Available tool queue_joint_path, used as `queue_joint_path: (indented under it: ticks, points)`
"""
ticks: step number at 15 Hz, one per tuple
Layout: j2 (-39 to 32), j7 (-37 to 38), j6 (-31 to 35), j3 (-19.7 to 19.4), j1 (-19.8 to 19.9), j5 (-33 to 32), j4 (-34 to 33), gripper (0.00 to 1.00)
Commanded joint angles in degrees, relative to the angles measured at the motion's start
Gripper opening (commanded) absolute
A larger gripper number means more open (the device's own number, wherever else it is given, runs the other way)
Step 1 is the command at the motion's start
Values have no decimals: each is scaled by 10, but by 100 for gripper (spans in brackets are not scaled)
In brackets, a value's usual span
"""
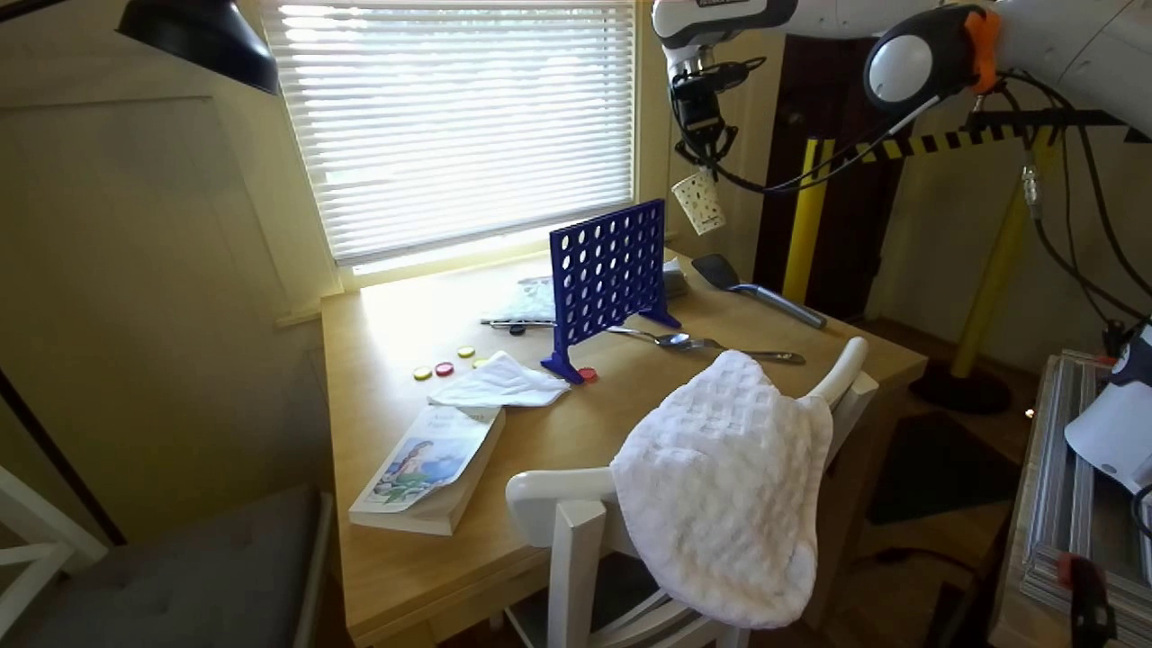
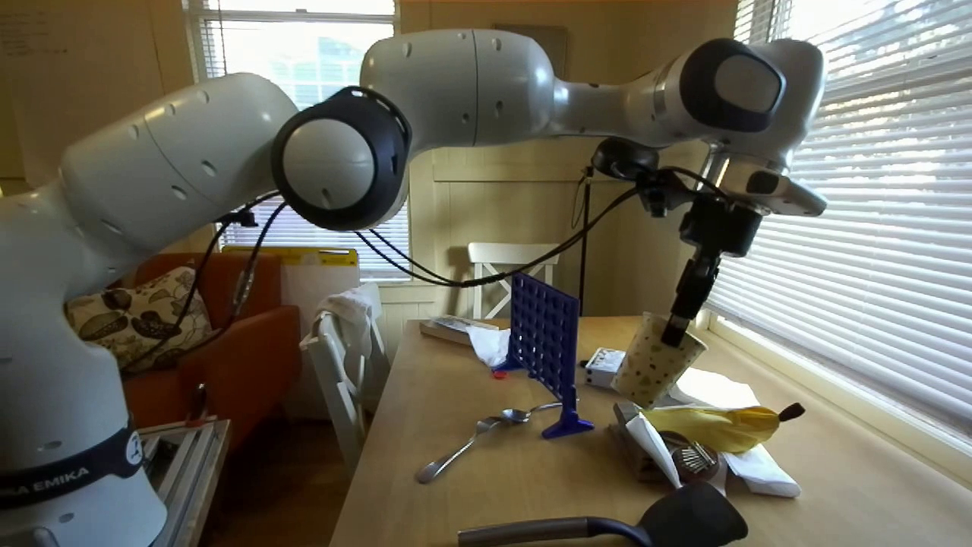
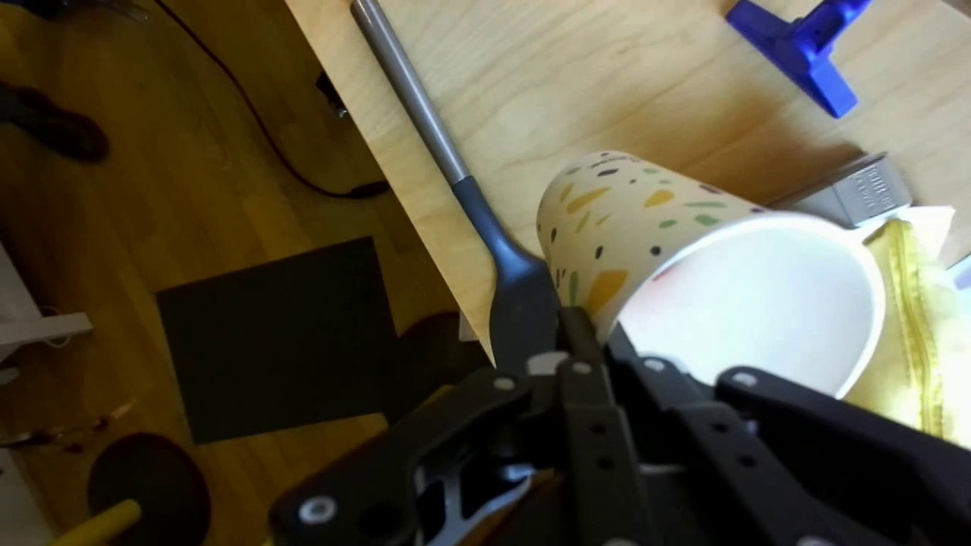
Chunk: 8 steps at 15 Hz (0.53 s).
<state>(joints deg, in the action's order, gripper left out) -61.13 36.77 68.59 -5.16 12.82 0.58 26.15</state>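
Note:
My gripper (image 3: 603, 334) is shut on the wall of a paper cup (image 3: 645, 220) at its rim, with one finger outside and one inside. The cup is cream with yellow, green and dark specks. It is tilted, held above the table, and also shows in both exterior views (image 1: 698, 202) (image 2: 653, 368). In the wrist view its white inside shows, with a small red mark. A yellow pouch-like thing (image 2: 714, 427) lies below it on a pile with a thumb piano (image 2: 695, 460) and white paper. A black spatula (image 2: 692, 516) lies near that pile. A blue upright game grid (image 2: 543, 334) stands beside the cup.
A fork (image 2: 456, 452) and spoon (image 2: 516, 415) lie by the grid. A book (image 1: 432, 463), white cloth (image 1: 499, 382) and several red and yellow discs (image 1: 445, 369) are on the table (image 1: 382, 576). A chair with a white towel (image 1: 729, 486) stands at its edge, and window blinds (image 2: 858, 251) beside it.

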Motion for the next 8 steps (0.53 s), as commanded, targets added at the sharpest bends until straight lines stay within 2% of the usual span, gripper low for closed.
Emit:
queue_joint_path:
  ticks: [1, 4, 6, 8]
  points:
    - [6, 0, 1, -5, -3, 5, 7, 1]
    - [-6, 24, 116, -33, -33, -31, -3, 1]
    - [-35, 86, 169, -34, -33, -18, -29, 1]
    - [-44, 144, 222, -33, -36, -12, -20, 1]
